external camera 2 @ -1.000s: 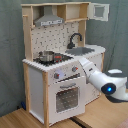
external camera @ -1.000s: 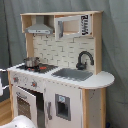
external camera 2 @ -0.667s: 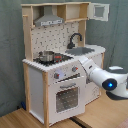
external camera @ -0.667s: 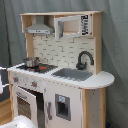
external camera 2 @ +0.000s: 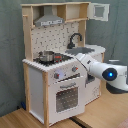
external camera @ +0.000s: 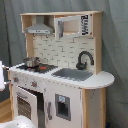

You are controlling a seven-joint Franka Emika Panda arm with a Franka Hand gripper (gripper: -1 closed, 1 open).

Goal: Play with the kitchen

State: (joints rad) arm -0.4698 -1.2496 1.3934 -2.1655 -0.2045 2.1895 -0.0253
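Note:
The kitchen (external camera: 65, 85) is a tall white and light-wood toy with a tile-patterned back, grey hood (external camera: 40, 27), black faucet (external camera: 84, 59), sink (external camera: 72, 74) and windowed oven door (external camera: 24, 104). A small metal pot (external camera 2: 46, 56) sits on the stovetop (external camera 2: 55, 59). In the second exterior view my white arm (external camera 2: 107, 74) reaches in from the right. Its gripper (external camera 2: 84, 64) is in the air in front of the kitchen, short of the front panel. In the first exterior view white parts of the arm (external camera: 2, 72) and the gripper's dark-tipped fingers show at the left edge.
A grey curtain (external camera: 115, 45) hangs behind the kitchen. The kitchen stands on a wooden floor (external camera 2: 20, 119). An upper cabinet door (external camera 2: 99, 12) stands open at the second exterior view's top right. A rounded white arm part (external camera: 20, 123) shows at the first exterior view's bottom left.
In the second exterior view the arm has shifted slightly up and toward the kitchen's front panel. The kitchen and the pot have not moved.

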